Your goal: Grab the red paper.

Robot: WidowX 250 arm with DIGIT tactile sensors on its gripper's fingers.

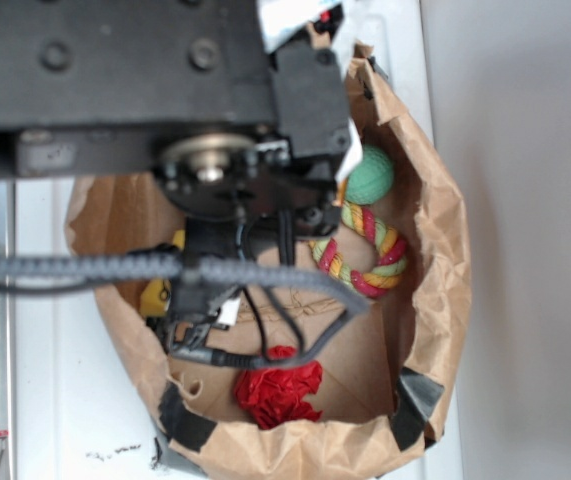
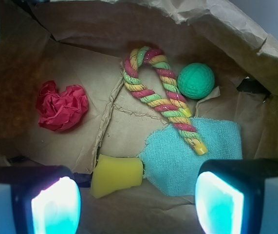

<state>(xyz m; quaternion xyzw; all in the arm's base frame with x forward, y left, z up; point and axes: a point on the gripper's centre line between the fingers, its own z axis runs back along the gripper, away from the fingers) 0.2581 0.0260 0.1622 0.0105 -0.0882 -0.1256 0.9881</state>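
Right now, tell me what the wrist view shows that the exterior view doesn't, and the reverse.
Only the wrist view shows the teal cloth with one end of the rope toy lying on it, the whole yellow block, and the claw with its fingers spread wide and nothing between them.

Only the exterior view shows the robot arm, its cables, the black tape on the paper bag's outside, and the white surface beneath.

Both show the red paper, the rope toy, the green ball and the bag.
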